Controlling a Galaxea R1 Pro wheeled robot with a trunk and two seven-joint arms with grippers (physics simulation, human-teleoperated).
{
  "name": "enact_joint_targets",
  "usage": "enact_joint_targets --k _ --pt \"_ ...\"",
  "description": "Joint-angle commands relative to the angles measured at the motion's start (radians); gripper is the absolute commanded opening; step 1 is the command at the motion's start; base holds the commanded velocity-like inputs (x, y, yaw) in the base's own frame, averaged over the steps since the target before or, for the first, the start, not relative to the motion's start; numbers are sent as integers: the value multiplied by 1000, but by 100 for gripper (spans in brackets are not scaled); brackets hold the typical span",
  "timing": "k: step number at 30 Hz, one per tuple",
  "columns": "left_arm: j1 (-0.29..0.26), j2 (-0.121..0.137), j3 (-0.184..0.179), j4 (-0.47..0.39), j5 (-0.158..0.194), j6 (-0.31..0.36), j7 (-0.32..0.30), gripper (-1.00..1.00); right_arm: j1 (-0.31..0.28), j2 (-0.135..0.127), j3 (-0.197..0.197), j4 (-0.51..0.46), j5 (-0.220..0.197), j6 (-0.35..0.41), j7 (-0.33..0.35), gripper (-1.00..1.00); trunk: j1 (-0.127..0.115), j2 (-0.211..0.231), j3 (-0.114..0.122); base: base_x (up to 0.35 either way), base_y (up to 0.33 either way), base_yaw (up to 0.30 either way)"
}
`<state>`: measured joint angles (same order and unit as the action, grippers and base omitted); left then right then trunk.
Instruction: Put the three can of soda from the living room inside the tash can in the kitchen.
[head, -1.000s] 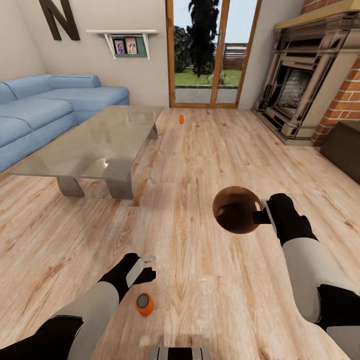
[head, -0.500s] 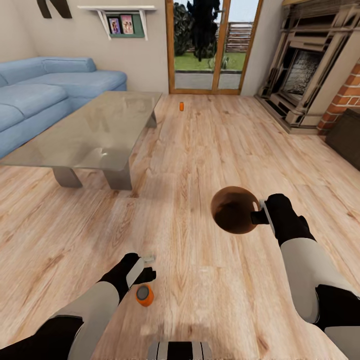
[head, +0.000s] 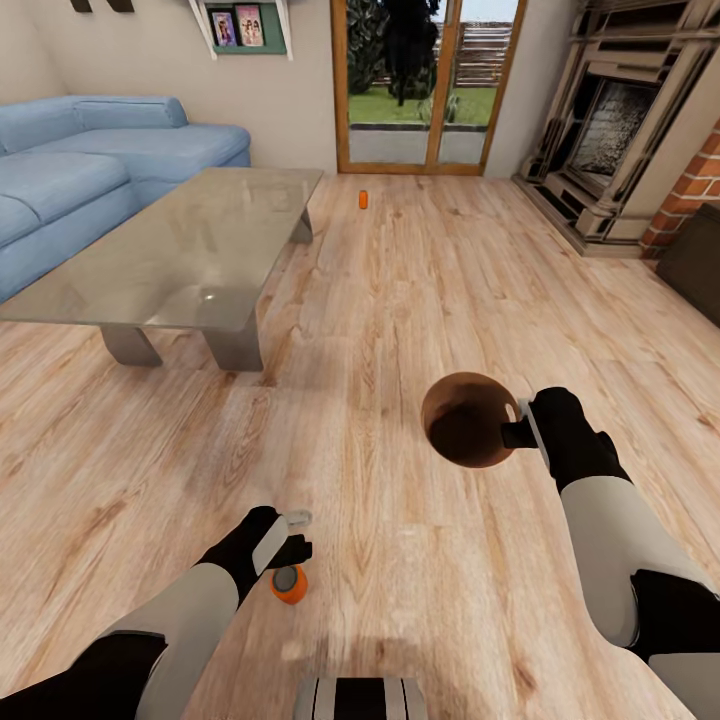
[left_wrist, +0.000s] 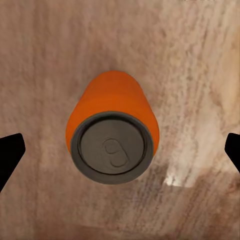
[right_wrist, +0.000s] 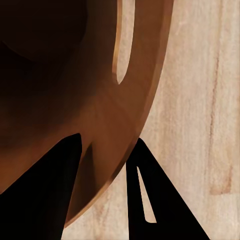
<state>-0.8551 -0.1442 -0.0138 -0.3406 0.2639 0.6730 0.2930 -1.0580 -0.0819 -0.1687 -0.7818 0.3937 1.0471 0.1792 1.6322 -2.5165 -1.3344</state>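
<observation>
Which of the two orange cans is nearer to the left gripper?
The orange can standing right under the left gripper; the other orange can stands far off, near the glass doors.

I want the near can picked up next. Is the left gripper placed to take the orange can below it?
Probably yes: the left gripper hangs open right over the upright orange can on the floor, fingertips apart on either side, nothing between.

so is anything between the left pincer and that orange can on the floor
Nothing visible. The left pincer hangs open right over the upright orange soda can, its fingers either side, with only bare wood floor around the can.
</observation>
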Motion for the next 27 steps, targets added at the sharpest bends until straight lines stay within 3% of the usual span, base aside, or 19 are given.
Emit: enact_joint_targets --k 1,16,27 --pt "0 0 0 0 0 0 0 100 0 0 0 0 -9 0 2 -100 0 0 0 0 0 0" --pt "0 0 0 0 0 -1 1 100 -1 2 28 -1 -10 0 2 -100 0 0 -1 0 0 0" --pt "-1 0 0 0 0 -1 1 100 -2 2 30 -1 -10 0 2 -100 0 0 -15 0 0 0"
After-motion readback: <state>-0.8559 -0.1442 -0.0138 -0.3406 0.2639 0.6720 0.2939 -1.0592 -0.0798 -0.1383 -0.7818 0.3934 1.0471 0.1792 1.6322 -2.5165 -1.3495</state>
